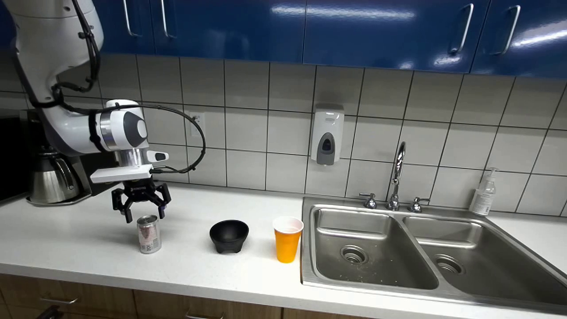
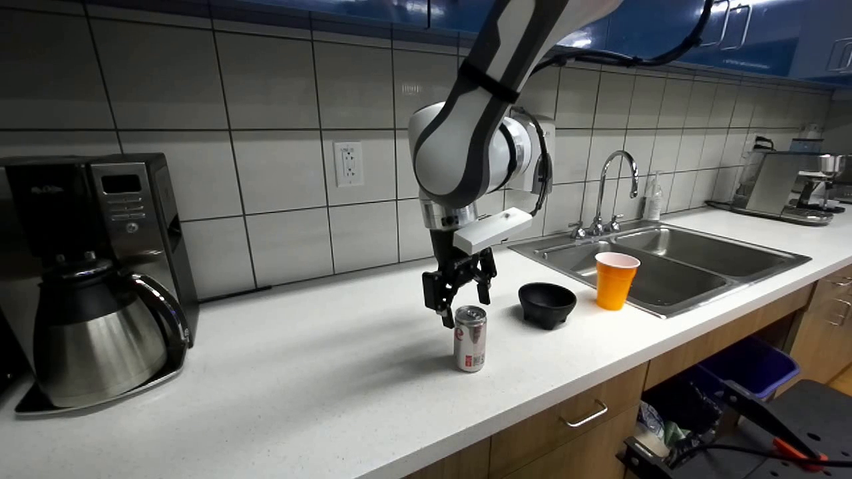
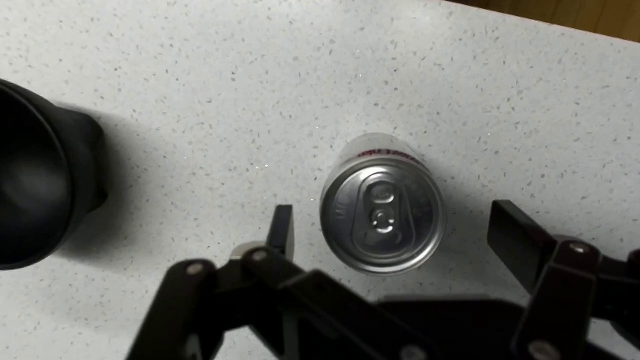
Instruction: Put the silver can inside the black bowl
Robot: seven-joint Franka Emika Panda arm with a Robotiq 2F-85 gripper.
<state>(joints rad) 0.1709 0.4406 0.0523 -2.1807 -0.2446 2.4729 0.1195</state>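
Observation:
The silver can [image 1: 149,235] stands upright on the white counter; it also shows in an exterior view [image 2: 470,342] and from above in the wrist view [image 3: 383,215]. My gripper [image 1: 145,216] is open and points down just above the can, also in an exterior view [image 2: 467,311]. In the wrist view my gripper's fingers [image 3: 395,225] lie on either side of the can's top, with a gap on both sides. The black bowl [image 1: 228,241] stands upright a short way from the can, also in an exterior view [image 2: 547,311]. It is partly cut off at the wrist view's left edge [image 3: 82,155].
An orange cup [image 1: 287,243] stands beyond the bowl, beside the steel sink [image 1: 372,285] with its faucet [image 1: 396,177]. A coffee maker with a steel carafe [image 2: 100,339] stands at the counter's opposite end. The counter's front edge [image 2: 532,412] runs near the can.

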